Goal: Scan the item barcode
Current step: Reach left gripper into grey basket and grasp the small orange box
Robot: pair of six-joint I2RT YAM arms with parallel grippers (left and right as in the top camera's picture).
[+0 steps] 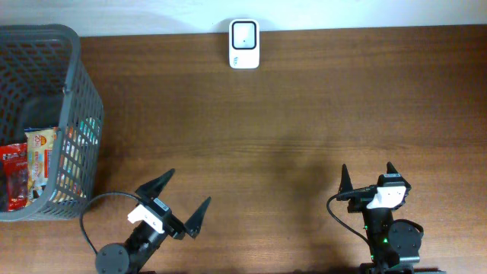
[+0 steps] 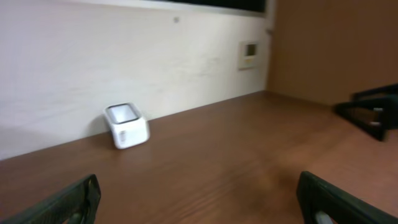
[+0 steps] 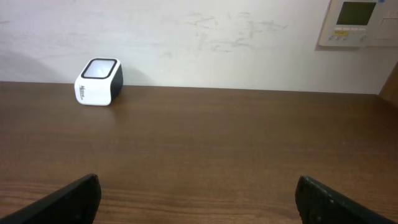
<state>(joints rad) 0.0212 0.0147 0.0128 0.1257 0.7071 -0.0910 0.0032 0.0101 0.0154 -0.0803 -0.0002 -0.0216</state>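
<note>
You are looking at both arms sitting low at the near edge of the table (image 1: 289,129), well apart from each other. Your left gripper (image 1: 190,187) is standing wide open with nothing between its fingers, and it is angling toward the far right. Your right gripper (image 1: 367,167) is also gaping wide and gripping nothing, and it is pointing straight at the far edge.

The scanner (image 1: 244,44) is sitting at the far edge of the table, against the wall (image 3: 199,37), with its window facing up. Through the right wrist camera you are seeing it far off to the left (image 3: 98,81), with the two dark fingertips (image 3: 68,200) showing at the bottom corners. The left wrist view is blurred. The scanner (image 2: 126,124) is showing left of centre there, and the dark shape at the right edge is probably your other arm.

The packs (image 1: 42,164) are lying inside the grey basket (image 1: 78,72) at the left end of the table. A red one is lying beside a lighter one, and both grippers are hovering clear of them. A panel (image 3: 357,23) is hanging on the wall at the upper right.
</note>
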